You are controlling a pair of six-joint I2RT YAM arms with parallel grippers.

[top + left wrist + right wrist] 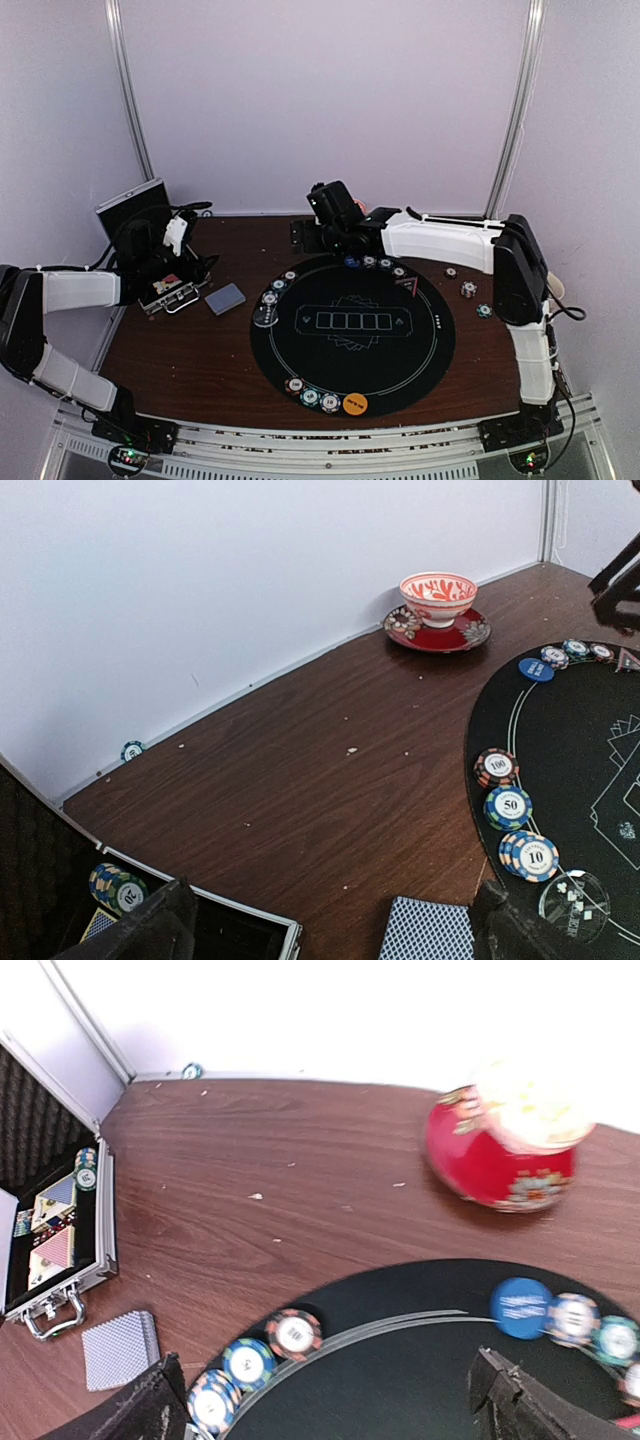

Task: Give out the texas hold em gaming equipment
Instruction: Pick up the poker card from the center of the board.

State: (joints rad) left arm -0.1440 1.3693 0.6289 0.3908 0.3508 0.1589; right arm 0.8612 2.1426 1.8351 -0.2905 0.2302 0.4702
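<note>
**Both grippers wide open, poker gear ringed around the mat**

Seen from above, the left gripper (330, 932) hangs at the 9 o'clock side of the bench (200, 360), over the open case (165, 296). Its fingers are spread wide with nothing held between them. Inside the case lie cards and a few case chips (118, 888). A stray chip (132, 750) sits alone against the back wall. At 3 o'clock from the case, the deck (225, 298) lies face down on bare wood, between the case and the mat (400, 350) and touching neither.

On the mat's rim at 10 o'clock sit the left chips (276, 290), three short stacks marked 100, 50 and 10. A clear disc (265, 317) lies just below them at 9 o'clock. At 6 o'clock the near chips (311, 396) form a row of three, with the orange disc (355, 404) just to their right. At 12 o'clock the blue disc (350, 261) leads the far chips (384, 264), which curve rightward along the rim.

The right gripper (330, 1410) hovers at the mat's far edge, near 11 to 12 o'clock. It is wide open too and holds nothing. Beyond the mat at 12 o'clock a bowl (438, 595) stands on its saucer (470, 635), both blurred in the right wrist view. Off the mat at 2 o'clock, three loose chips (468, 289) lie spaced apart on the wood.
</note>
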